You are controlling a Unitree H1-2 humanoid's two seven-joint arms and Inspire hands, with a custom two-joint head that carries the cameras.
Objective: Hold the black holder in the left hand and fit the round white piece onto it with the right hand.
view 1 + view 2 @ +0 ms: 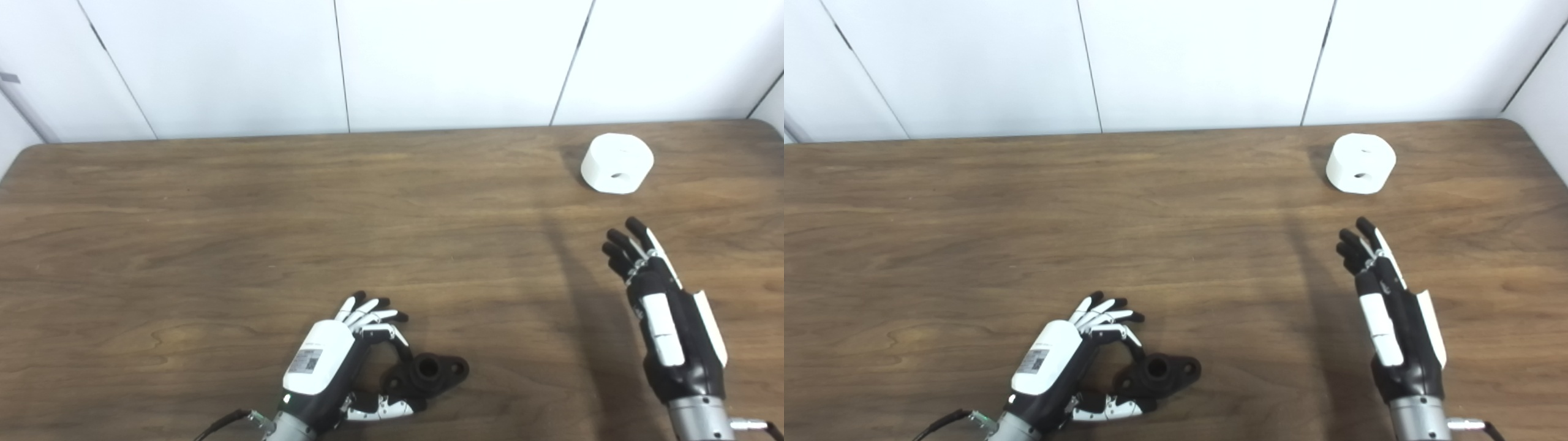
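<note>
The black holder (427, 373) lies flat on the wooden table (245, 233) near the front edge; it has a round socket and flanged ears. My left hand (343, 361) is around its left end, one finger over it and the thumb under its near side, the other fingers spread above; the holder rests on the table. The round white piece (617, 163), a short cylinder with a hole in its side, stands at the far right. My right hand (658, 312) is open and empty, fingers extended toward the white piece, well short of it.
A white panelled wall (392, 61) runs behind the table's back edge. The table's right corner is rounded, close to the white piece.
</note>
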